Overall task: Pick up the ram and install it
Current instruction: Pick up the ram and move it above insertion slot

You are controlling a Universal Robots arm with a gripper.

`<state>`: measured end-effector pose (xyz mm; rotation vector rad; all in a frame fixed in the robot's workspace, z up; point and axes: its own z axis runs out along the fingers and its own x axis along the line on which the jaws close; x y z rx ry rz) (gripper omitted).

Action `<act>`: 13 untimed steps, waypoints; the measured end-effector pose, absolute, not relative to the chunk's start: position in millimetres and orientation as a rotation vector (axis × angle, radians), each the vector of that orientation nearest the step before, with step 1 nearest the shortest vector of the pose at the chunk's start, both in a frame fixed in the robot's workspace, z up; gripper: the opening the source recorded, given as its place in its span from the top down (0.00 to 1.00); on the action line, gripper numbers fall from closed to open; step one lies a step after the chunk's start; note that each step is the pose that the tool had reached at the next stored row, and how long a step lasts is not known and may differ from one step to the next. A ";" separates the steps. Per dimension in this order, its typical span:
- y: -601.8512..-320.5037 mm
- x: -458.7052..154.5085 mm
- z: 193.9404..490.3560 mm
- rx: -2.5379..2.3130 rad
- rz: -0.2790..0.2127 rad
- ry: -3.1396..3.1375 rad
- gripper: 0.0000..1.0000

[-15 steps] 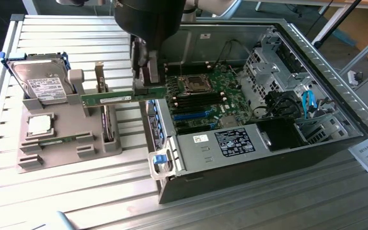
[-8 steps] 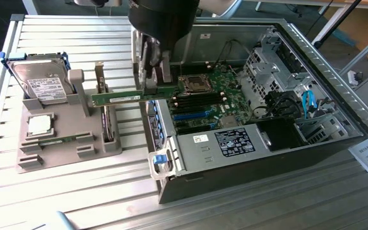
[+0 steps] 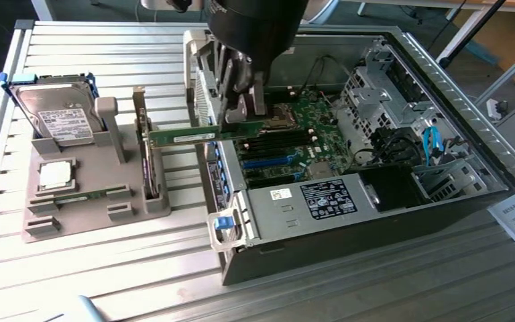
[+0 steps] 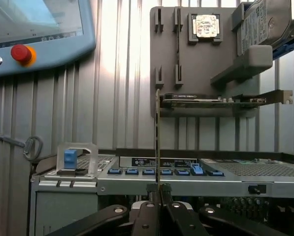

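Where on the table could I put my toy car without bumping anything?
The biggest bare patch of table lies below the grey holder in the exterior view, left of the computer case. A strip above the hard drive is free too. It's crowded between holder and case, where the hand grips the ram, and inside the case.

1. The arm [image 3: 257,27] is cut off at the exterior view's top edge.
2. The gripper [image 3: 239,126] hides part of the ram [image 3: 182,136] (the end toward the exterior view's right).
3. Print on the hard drive [image 3: 61,117] is too small to read.
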<state>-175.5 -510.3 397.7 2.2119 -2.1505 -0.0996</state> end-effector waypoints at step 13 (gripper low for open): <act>-515.4 -121.0 397.7 2.206 -0.113 -2.144 0.88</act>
